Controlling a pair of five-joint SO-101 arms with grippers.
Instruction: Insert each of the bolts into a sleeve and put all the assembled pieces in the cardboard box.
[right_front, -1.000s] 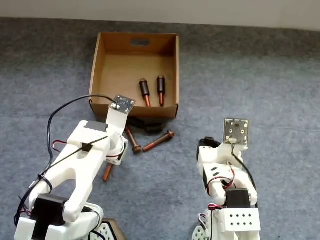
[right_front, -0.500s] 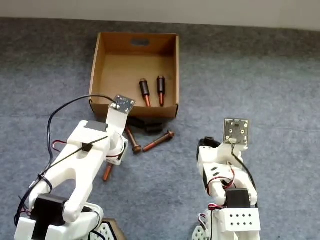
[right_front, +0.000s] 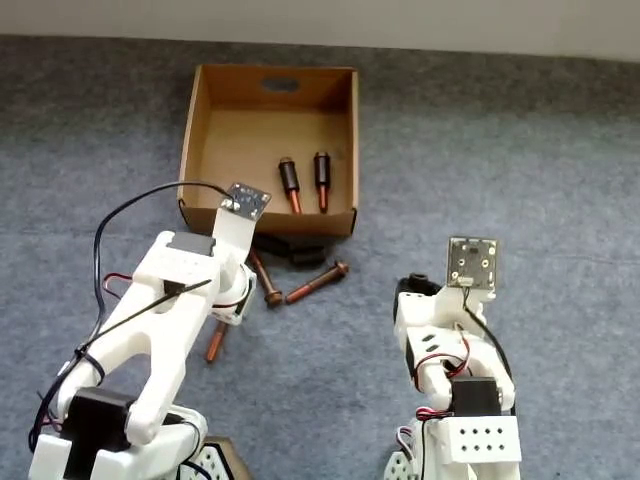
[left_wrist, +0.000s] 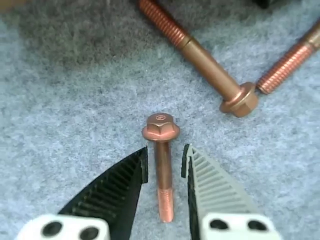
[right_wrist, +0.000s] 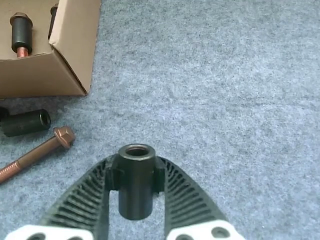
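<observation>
Astride a bolt (left_wrist: 161, 131), left tool (left_wrist: 165, 150) ajar

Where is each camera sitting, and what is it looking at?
High view: fixed above the table, looking down on both arms and the cardboard box.
Left wrist view: on the left wrist, facing down past the left gripper, open around a bolt.
Right wrist view: on the right wrist, facing past the right gripper, shut on a sleeve.
Shared: high and right wrist views both show the cardboard box.
</observation>
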